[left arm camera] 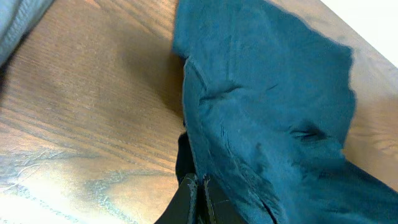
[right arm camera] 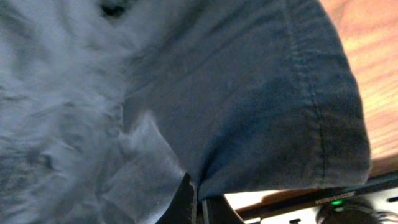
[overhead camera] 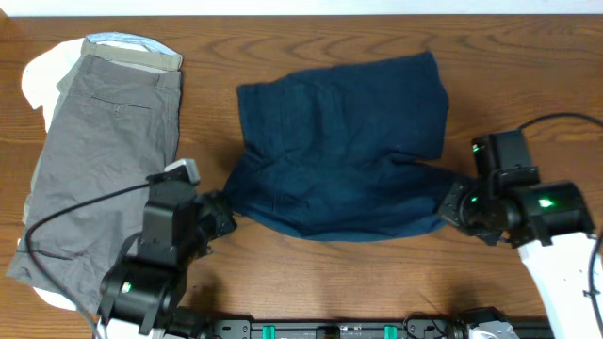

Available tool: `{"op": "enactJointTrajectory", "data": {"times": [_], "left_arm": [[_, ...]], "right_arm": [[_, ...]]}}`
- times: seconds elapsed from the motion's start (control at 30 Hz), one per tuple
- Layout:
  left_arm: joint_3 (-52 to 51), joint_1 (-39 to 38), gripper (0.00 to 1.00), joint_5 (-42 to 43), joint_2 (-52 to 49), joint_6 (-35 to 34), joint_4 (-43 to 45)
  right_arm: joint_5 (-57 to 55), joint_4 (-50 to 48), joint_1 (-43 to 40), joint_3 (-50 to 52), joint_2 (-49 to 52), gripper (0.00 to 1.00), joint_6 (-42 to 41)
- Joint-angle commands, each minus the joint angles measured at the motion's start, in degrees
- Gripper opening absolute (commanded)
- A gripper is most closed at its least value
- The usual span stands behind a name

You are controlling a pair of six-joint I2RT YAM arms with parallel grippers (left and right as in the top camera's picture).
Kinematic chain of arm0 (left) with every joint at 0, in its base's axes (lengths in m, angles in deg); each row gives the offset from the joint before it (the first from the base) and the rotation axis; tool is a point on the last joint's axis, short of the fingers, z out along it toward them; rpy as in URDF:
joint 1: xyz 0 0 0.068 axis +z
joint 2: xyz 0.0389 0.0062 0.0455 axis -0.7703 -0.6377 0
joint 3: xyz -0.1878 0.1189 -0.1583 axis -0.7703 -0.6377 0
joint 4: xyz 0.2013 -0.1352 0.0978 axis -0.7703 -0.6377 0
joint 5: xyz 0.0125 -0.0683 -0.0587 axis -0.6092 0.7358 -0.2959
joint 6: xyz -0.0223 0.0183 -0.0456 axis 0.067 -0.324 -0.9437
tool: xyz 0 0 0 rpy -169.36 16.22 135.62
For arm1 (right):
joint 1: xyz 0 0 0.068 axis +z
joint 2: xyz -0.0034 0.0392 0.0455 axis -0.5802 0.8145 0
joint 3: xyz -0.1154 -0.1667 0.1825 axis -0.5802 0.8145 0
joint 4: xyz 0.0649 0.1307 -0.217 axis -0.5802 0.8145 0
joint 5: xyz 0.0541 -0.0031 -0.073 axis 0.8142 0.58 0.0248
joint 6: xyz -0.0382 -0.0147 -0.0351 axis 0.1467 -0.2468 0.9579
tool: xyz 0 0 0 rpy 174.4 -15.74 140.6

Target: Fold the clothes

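At the far left of the table (overhead camera: 283,38) I see grey shorts (overhead camera: 104,160) lying over a white garment (overhead camera: 38,80). My left gripper (overhead camera: 224,211) is pinched on the near-left edge of the navy shorts (overhead camera: 339,141), which lie mid-table, spread out and wrinkled. On the right, my right gripper (overhead camera: 449,206) is clamped on their near-right hem, with the fabric bunched over its fingers.
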Motion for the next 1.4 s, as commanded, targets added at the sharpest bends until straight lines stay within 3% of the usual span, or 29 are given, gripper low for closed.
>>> {"op": "enactJointTrajectory", "data": {"times": [0.0,0.37,0.53,0.8,0.97,1.37], "left_arm": [[2.4,0.3,0.05,-1.3,3.5,1.2,-2.1],[10.7,0.3,0.06,-1.1,6.3,1.2,-11.1],[11.0,0.3,0.06,-3.6,5.7,1.2,-10.8],[11.0,0.3,0.06,-11.1,-1.6,1.2,-9.4],[11.0,0.3,0.06,-16.1,-9.6,1.2,-3.2],[11.0,0.3,0.06,-19.8,-33.6,1.2,22.7]], "right_arm": [[-2.6,2.9,-0.5,-5.8,-1.3,0.01,4.2],[-5.8,10.3,-0.5,-13.3,-7.1,0.01,5.4],[-8.2,5.0,-0.5,-13.3,-6.0,0.01,6.6],[-8.5,-7.0,-0.5,-13.3,5.4,0.01,10.4],[-8.9,-14.1,-0.5,-13.3,13.7,0.01,11.7],[-9.0,-34.5,-0.5,-13.3,30.0,0.01,12.4]]}}
